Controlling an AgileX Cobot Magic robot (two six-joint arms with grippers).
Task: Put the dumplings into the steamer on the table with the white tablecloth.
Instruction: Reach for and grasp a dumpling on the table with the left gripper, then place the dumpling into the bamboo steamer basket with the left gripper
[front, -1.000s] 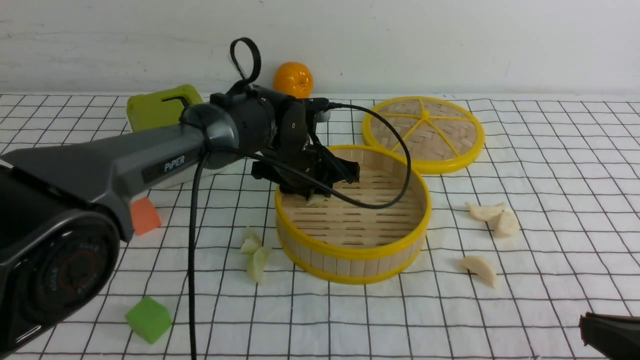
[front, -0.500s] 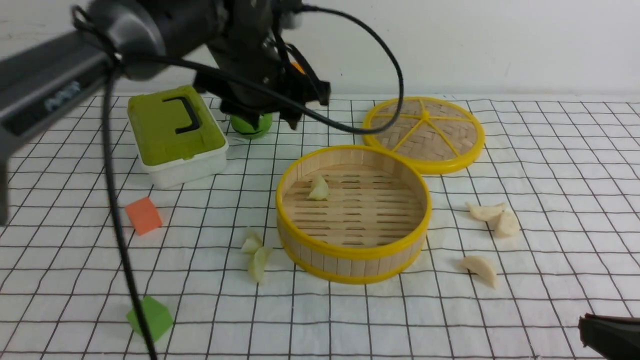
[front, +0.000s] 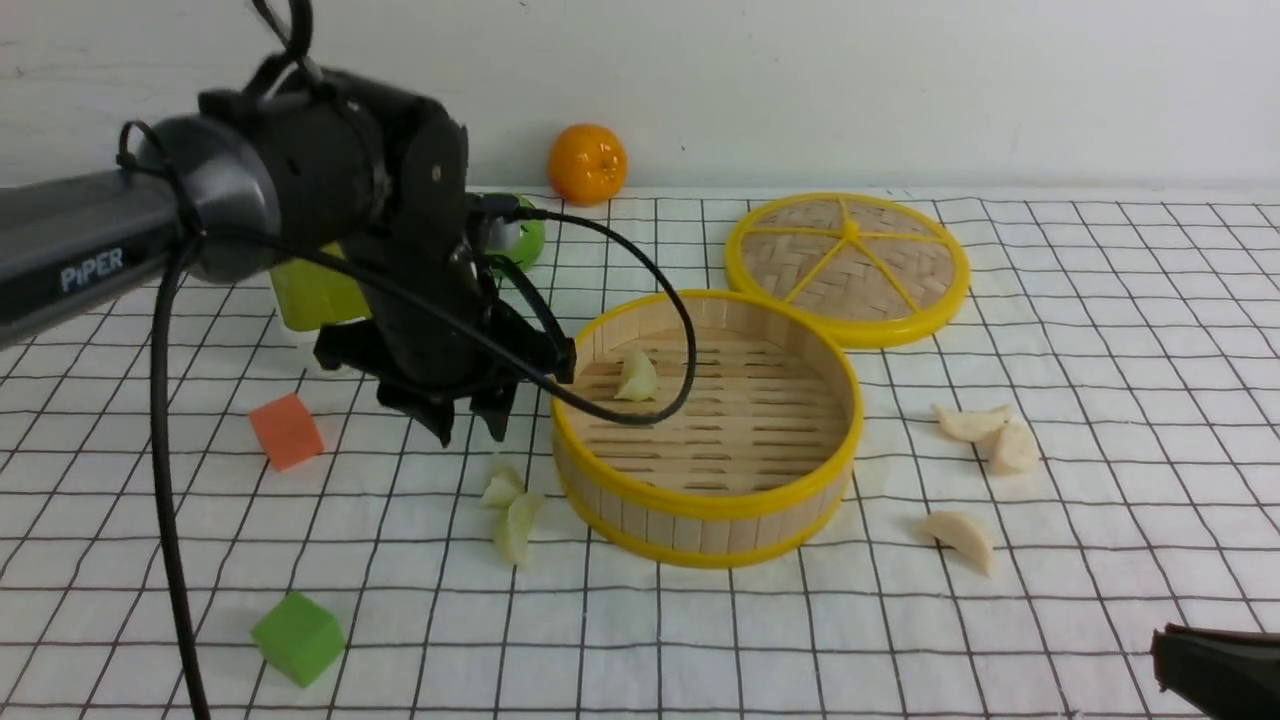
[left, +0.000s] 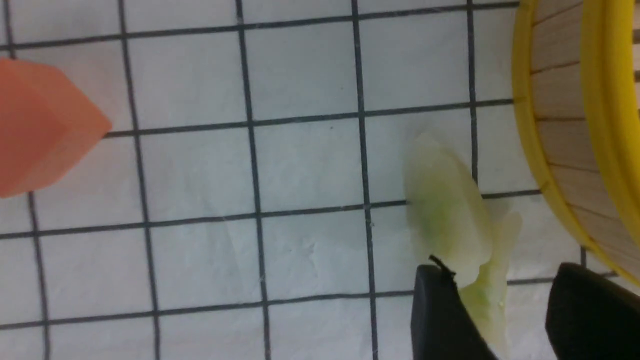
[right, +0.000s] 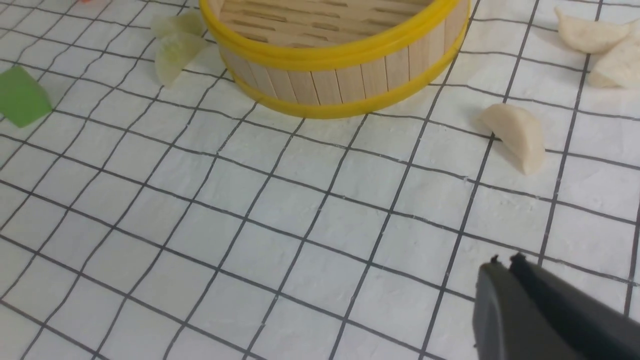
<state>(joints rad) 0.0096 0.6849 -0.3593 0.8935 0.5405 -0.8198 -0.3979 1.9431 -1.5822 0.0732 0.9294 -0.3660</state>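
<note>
Six dumplings are in view, three pale green and three cream-white. One green dumpling (front: 637, 378) lies inside the single steamer (front: 700, 525), on the slatted floor toward its 10 o'clock side. The second green dumpling (front: 502, 488) and third green dumpling (front: 517, 527) lie touching on the cloth at the steamer's 8 o'clock, just beside its wall. Two cream dumplings, the first cream dumpling (front: 968, 422) and second cream dumpling (front: 1012, 448), touch at 3 o'clock, and the third cream dumpling (front: 960, 538) lies alone at 4 o'clock.

There is also one woven lid (front: 848, 268) flat at 1 o'clock, one orange cube (front: 286, 430), one green cube (front: 297, 637), one orange fruit (front: 587, 163) and one green box (front: 305, 290).

The desk carries a white tablecloth (front: 1100, 330) with a thin black grid, slightly wrinkled. Behind it stands a plain white wall (front: 900, 90).

The left arm's casing reads "PiPER" (front: 92, 268).

The left tool (front: 470, 435) hangs at the steamer's 9 o'clock, pointing down over the green pair. Its fingers (left: 440, 315) stand apart and hold nothing. The right tool (right: 506, 265) hovers at 5 o'clock, its tips pressed together and empty.
</note>
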